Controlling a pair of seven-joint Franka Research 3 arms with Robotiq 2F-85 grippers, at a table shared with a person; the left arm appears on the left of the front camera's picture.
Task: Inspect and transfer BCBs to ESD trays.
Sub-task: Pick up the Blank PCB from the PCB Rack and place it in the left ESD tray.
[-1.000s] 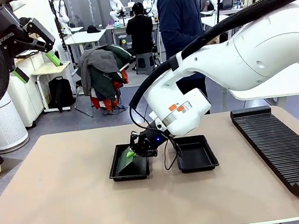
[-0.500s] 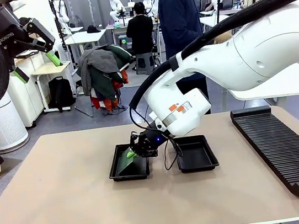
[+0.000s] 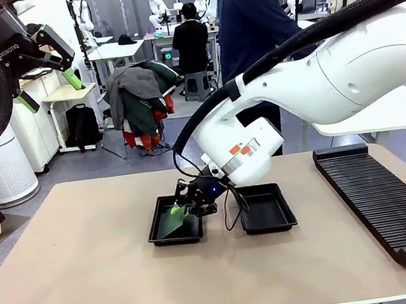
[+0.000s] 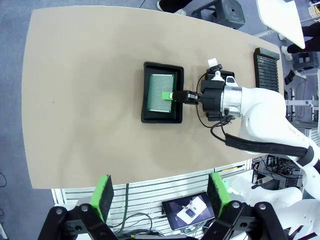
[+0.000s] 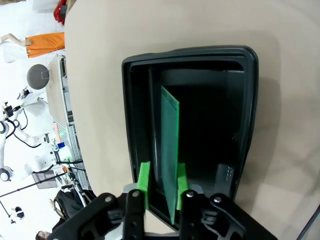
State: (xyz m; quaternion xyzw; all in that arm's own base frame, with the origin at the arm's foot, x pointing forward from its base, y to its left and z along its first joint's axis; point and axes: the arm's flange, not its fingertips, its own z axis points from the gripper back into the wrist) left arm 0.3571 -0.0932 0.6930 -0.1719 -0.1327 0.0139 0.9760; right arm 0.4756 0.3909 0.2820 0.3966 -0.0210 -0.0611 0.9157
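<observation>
Front: the right gripper [image 3: 184, 214] reaches into the left tray [image 3: 171, 236], with a board [image 3: 172, 223] leaning tilted inside it. The right tray [image 3: 269, 218] sits just beside the left tray. The left gripper [image 3: 51, 90] hangs high, well off from the left tray, jaws wide apart.

Left wrist: the board lies within the left tray's rim.

Right wrist: the right gripper's jaws stand slightly apart around the board's edge, with a gap at one pad.
</observation>
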